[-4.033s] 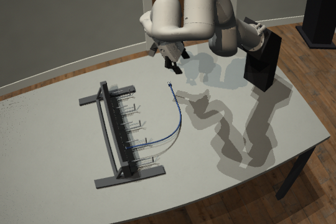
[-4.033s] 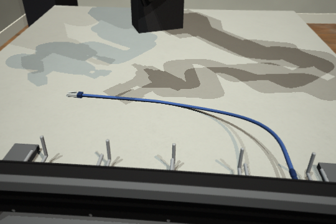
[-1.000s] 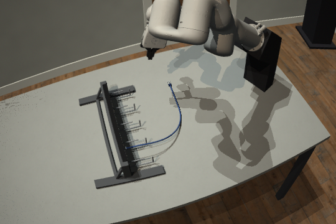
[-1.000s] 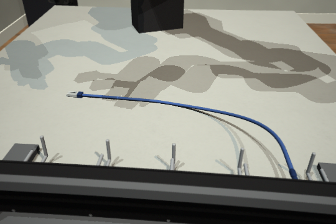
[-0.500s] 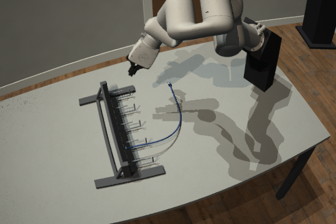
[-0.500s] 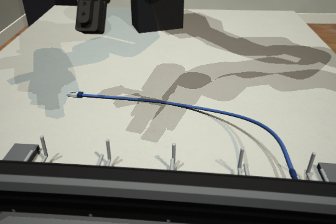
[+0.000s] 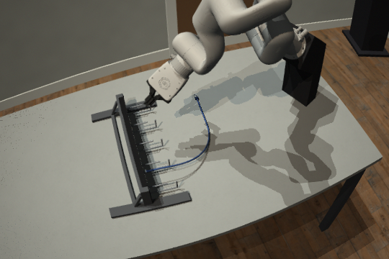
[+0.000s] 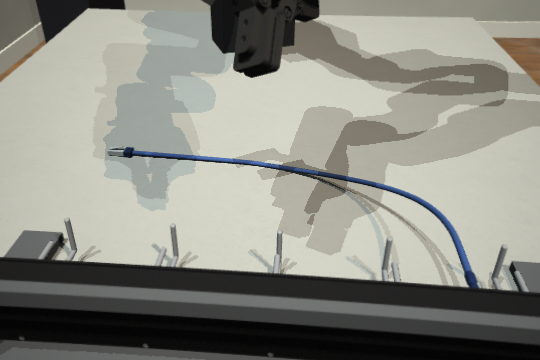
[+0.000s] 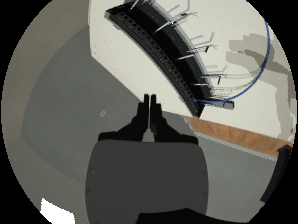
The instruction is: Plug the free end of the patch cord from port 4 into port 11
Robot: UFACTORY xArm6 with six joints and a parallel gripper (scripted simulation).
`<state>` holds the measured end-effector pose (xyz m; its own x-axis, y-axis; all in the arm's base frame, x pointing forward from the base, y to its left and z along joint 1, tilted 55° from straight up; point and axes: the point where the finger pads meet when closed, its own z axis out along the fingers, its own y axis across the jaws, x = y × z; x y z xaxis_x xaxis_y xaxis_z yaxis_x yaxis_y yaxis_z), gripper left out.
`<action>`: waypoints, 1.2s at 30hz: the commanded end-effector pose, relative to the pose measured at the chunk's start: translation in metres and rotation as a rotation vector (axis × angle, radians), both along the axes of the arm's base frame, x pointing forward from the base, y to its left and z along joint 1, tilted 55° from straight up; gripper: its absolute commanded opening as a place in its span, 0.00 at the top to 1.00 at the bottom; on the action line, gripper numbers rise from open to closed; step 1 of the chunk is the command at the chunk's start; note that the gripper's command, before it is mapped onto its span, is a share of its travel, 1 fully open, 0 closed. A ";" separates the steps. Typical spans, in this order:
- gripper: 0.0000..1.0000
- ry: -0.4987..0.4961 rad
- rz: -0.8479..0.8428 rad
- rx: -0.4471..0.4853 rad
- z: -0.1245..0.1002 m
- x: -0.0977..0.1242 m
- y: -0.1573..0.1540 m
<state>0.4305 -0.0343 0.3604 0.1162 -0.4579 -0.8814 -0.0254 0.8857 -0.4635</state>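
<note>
The blue patch cord (image 7: 209,136) (image 8: 300,170) (image 9: 268,50) runs in a wide curve from the near-end part of the rack (image 7: 145,197) (image 8: 250,304) (image 9: 165,60). Its free plug (image 7: 196,98) (image 8: 120,152) lies on the table, away from the rack; its latch seems to face up in the exterior view. The wrist view does not show this plug. My gripper (image 7: 147,103) (image 8: 257,72) (image 9: 149,101) is shut and empty. In the top view it appears over the rack's far end, above the table. Port numbers are not readable.
Thin upright-tipped cable holders (image 7: 155,124) (image 8: 174,240) stick out from the rack's cord side. The rack's feet (image 7: 180,198) (image 9: 227,105) reach out at both ends. The table (image 7: 54,168) (image 8: 50,114) has its near edge beyond the near foot.
</note>
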 end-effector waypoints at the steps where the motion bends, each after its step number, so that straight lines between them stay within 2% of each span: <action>1: 1.00 -0.007 -0.042 0.162 0.012 -0.006 0.029; 5: 1.00 0.002 -0.021 0.303 0.017 -0.014 0.054; 7: 1.00 0.002 -0.021 0.303 0.017 -0.014 0.054; 9: 1.00 0.020 0.004 0.423 0.020 -0.022 0.077; 20: 1.00 0.119 0.103 0.764 0.027 -0.054 0.146; 22: 1.00 0.131 0.114 0.794 0.028 -0.057 0.153; 30: 1.00 0.141 0.122 0.817 0.028 -0.060 0.158; 36: 1.00 0.140 0.123 0.817 0.028 -0.054 0.159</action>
